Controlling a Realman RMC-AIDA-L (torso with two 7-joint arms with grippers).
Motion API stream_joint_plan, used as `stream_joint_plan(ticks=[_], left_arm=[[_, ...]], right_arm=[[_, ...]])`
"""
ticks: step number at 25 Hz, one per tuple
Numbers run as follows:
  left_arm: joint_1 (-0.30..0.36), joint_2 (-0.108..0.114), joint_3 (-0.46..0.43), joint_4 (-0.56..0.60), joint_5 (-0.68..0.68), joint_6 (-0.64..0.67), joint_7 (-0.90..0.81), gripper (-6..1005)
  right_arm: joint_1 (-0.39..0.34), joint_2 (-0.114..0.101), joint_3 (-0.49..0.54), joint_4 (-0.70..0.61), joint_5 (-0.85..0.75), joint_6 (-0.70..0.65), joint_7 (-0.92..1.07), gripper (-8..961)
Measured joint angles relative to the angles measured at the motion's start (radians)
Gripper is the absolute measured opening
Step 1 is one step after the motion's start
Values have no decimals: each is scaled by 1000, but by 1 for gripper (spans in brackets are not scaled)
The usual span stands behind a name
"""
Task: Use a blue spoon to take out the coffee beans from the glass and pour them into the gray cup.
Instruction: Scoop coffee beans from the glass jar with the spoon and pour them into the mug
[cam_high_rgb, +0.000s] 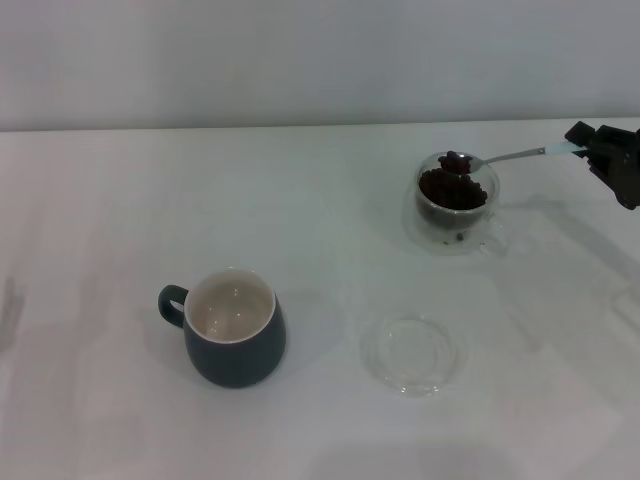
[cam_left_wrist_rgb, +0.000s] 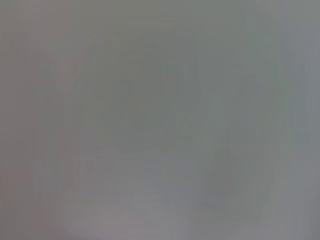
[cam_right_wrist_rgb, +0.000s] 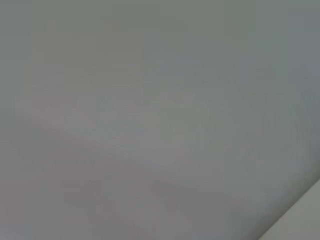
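At the far right of the white bench, the right pincer is clenched on the pale handle of the blue spoon. Its bowl, heaped with coffee beans, sits over the rim of the glass. Near and to the left stands the gray cup, with a clear saucer to its right.

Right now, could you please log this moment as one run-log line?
right gripper: holding blue spoon | spoon: bean-loaded over glass | gray cup: empty | left arm: unseen
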Motion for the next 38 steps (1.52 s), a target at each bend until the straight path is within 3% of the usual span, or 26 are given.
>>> stream_joint_plan(ticks=[12,27,38], left_arm=[[0,-1,2,3,0,0,0,785],[-13,-1,2,8,0,-1,0,786],[-11,-3,2,18,3,-3,0,787]], right_arm=[[9,12,-27,18,-11,-156,14,169],[115,32,-324,35,29,-153,14,171],[187,39,-497,27,78,-53,6,172]])
